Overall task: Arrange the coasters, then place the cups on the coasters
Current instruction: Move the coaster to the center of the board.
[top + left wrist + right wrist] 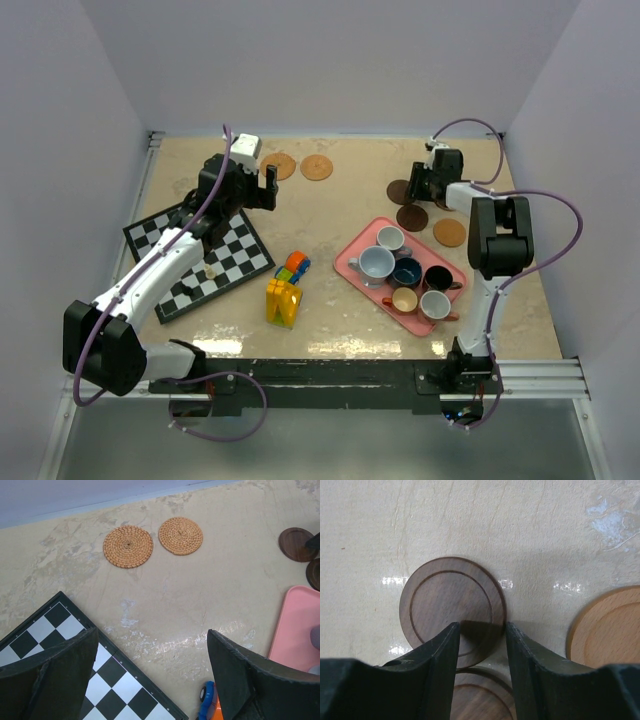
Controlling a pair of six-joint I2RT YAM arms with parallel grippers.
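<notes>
Two woven orange coasters [280,166] [317,168] lie side by side at the back, also in the left wrist view [128,546] [180,535]. Two dark brown coasters [400,191] [412,217] and a tan coaster [450,233] lie at the back right. My right gripper [420,187] [481,625] hangs low over a dark coaster [452,607], jaws partly narrowed, a gap between them over its near edge. A second dark coaster [480,702] and the tan one [610,627] lie close by. Several cups [372,263] stand in the pink tray [350,262]. My left gripper [262,185] [152,632] is wide open and holds nothing.
A chessboard [200,255] [60,630] lies at the left under my left arm. Colourful toy blocks [285,295] sit mid-table, and a blue toy piece [207,700] shows beside my left gripper's right finger. The pink tray's corner [295,630] is at the right.
</notes>
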